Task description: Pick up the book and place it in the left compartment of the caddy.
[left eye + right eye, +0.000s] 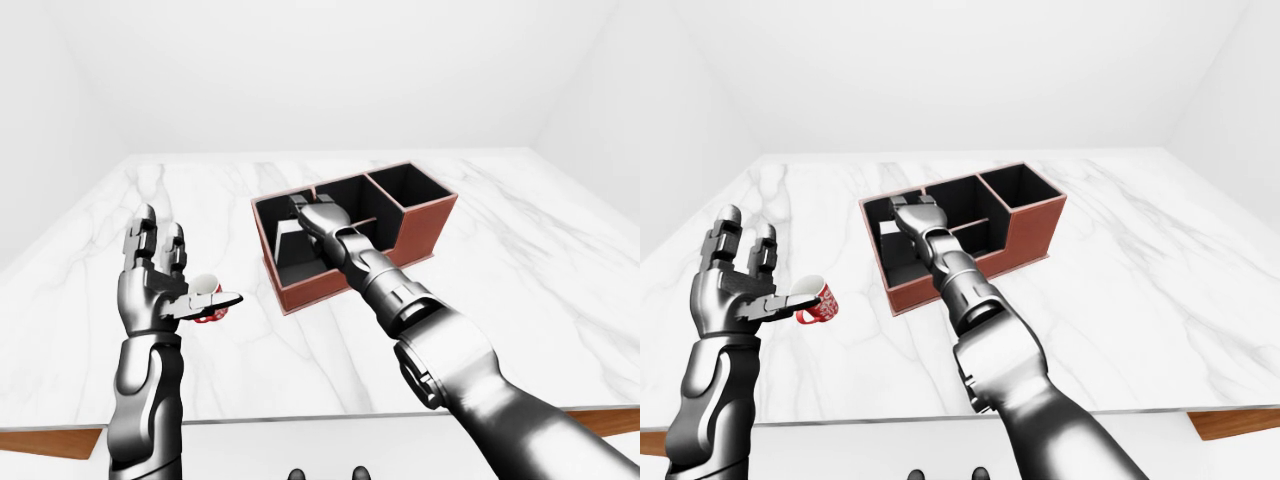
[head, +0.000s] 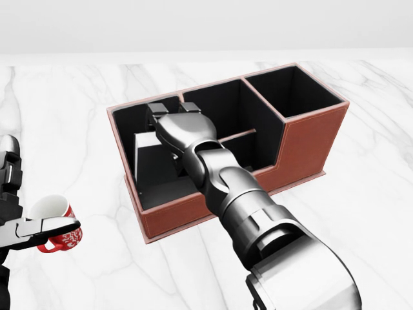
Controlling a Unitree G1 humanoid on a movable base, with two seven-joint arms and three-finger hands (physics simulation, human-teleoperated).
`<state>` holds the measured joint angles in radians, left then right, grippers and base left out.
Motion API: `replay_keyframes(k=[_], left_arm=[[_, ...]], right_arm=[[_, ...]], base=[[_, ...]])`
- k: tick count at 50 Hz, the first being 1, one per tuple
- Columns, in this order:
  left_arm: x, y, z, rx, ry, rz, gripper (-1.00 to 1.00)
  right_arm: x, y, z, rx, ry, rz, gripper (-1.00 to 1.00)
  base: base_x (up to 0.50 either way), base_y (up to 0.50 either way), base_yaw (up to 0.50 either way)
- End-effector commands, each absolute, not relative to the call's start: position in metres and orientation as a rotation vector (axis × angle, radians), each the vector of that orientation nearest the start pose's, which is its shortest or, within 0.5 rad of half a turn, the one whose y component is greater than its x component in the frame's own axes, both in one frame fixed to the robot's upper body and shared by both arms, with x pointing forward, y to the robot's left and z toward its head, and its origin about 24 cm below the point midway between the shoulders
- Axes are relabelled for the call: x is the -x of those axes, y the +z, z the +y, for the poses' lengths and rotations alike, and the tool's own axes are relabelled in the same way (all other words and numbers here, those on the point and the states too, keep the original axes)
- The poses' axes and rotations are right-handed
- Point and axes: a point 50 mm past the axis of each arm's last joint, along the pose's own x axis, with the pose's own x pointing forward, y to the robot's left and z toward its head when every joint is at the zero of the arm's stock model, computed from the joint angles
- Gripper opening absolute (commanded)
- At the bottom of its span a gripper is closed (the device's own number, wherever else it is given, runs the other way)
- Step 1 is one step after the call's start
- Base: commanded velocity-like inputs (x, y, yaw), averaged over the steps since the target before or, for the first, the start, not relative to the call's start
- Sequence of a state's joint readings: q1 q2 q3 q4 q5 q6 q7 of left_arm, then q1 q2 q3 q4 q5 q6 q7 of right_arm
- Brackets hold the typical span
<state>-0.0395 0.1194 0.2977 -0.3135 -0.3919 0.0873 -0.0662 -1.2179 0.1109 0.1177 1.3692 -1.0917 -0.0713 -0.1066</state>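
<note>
Head view: the right robot hand point(image 2: 169, 123) is reached into the caddy's point(image 2: 303, 139) left compartment over the book point(image 2: 151, 158), grip unclear; the left robot hand point(image 1: 155, 285) is held open beside a red mug point(image 2: 57, 223).

The head view looks steeply down and sits close, the caddy point(image 2: 310, 139) filling it just beyond the right hand's fingers point(image 2: 157, 111). The two eye views stand farther off, facing across the marble table point(image 1: 560, 260). All three share caddy and right arm point(image 1: 970, 300).
</note>
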Motion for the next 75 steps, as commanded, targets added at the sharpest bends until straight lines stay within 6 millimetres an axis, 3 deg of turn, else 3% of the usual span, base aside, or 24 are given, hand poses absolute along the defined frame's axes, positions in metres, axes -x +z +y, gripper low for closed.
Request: replay_keyframes(k=[1, 29, 42, 43, 44, 45, 49, 53, 60, 75], left_arm=[[-0.243, 0.127, 0.226, 0.226, 0.115, -0.337, 1.00], [-0.242, 0.128, 0.225, 0.224, 0.103, -0.342, 1.00], [-0.241, 0.127, 0.224, 0.221, 0.102, -0.340, 1.00], [-0.241, 0.127, 0.224, 0.220, 0.102, -0.340, 1.00], [-0.241, 0.127, 0.224, 0.220, 0.102, -0.340, 1.00], [-0.241, 0.127, 0.224, 0.220, 0.102, -0.340, 1.00], [-0.242, 0.127, 0.224, 0.220, 0.101, -0.339, 1.00], [-0.242, 0.127, 0.224, 0.219, 0.101, -0.339, 1.00], [-0.241, 0.127, 0.224, 0.220, 0.101, -0.340, 1.00], [-0.241, 0.127, 0.223, 0.218, 0.098, -0.339, 1.00]], right_arm=[[-0.398, 0.139, -0.005, 1.290, 0.391, -0.211, -1.00], [-0.396, 0.123, -0.009, 1.278, 0.433, -0.092, -1.00], [-0.397, 0.126, -0.010, 1.275, 0.406, -0.112, -1.00], [-0.397, 0.127, -0.010, 1.277, 0.400, -0.117, -0.63], [-0.398, 0.130, -0.011, 1.280, 0.390, -0.130, 0.36], [-0.398, 0.130, -0.011, 1.280, 0.389, -0.130, 0.36], [-0.399, 0.131, -0.011, 1.282, 0.385, -0.131, 0.76], [-0.399, 0.131, -0.011, 1.284, 0.382, -0.131, 0.76], [-0.399, 0.132, -0.012, 1.283, 0.377, -0.133, 1.00], [-0.400, 0.132, -0.014, 1.281, 0.362, -0.117, 1.00]], base=[[0.00, 0.00, 0.00], [0.00, 0.00, 0.00], [0.00, 0.00, 0.00], [0.00, 0.00, 0.00], [0.00, 0.00, 0.00], [0.00, 0.00, 0.00], [0.00, 0.00, 0.00], [0.00, 0.00, 0.00], [0.00, 0.00, 0.00], [0.00, 0.00, 0.00]])
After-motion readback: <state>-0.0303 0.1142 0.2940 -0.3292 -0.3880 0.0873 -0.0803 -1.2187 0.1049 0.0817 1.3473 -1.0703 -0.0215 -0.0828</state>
